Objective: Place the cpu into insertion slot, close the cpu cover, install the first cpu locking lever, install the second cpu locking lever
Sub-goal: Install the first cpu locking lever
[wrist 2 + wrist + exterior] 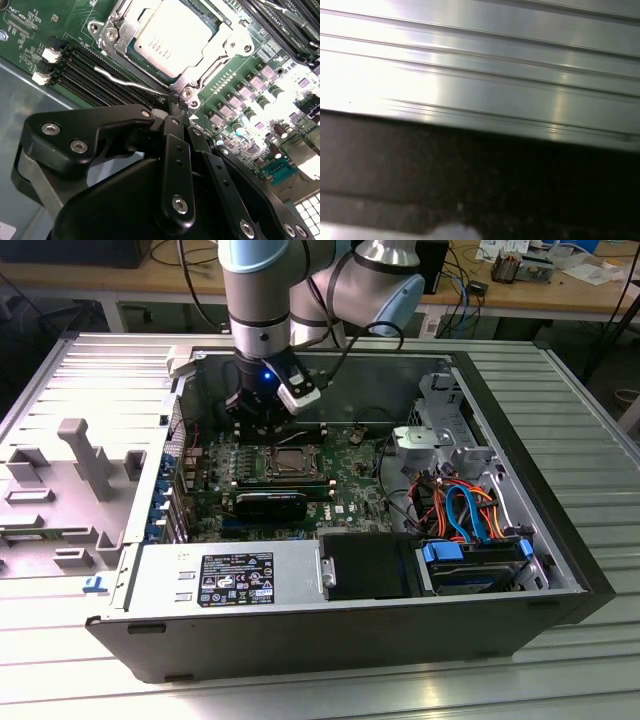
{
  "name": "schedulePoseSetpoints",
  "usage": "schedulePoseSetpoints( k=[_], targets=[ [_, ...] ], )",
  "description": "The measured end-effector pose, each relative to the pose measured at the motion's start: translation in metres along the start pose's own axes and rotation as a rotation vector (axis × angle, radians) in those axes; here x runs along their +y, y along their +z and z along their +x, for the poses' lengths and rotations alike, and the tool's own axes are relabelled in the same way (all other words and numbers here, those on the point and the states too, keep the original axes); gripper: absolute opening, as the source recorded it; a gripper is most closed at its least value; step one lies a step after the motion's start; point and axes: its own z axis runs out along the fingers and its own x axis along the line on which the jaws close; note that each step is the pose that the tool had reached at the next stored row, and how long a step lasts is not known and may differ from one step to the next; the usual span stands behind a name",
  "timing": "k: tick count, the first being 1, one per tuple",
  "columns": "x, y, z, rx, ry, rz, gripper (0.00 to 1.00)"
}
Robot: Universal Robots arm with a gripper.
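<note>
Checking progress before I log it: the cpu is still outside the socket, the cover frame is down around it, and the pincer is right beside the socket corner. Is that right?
Not quite. In the second wrist view the cpu already sits in the insertion slot, framed by the cpu cover. The pincer is indeed beside the socket corner.

Exterior view: evenly lit, sharp; case interior (400,390) shadowed.
Second wrist view: glare whitens the motherboard (300,85) at one edge; gripper (181,107) dark, slightly soft.
First wrist view: blurred; strong sheen on what may be ribbed metal (480,65).
</note>
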Motion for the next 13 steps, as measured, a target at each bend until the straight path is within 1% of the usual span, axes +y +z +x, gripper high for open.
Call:
schedulePoseSetpoints(
  k=[6, 8, 10, 13],
  targets=[
    [-0.0008, 0.003, -0.0057, 0.0, 0.0, 0.0, 0.11],
    [-0.0014, 0.0041, -0.0095, 0.0001, 0.0, -0.0001, 0.11],
    [-0.0041, 0.0082, -0.0282, 0.0009, 0.0, -0.0001, 0.11],
    [-0.0047, 0.0085, -0.035, 0.0014, 0.0, 0.0, 0.11]
  ],
)
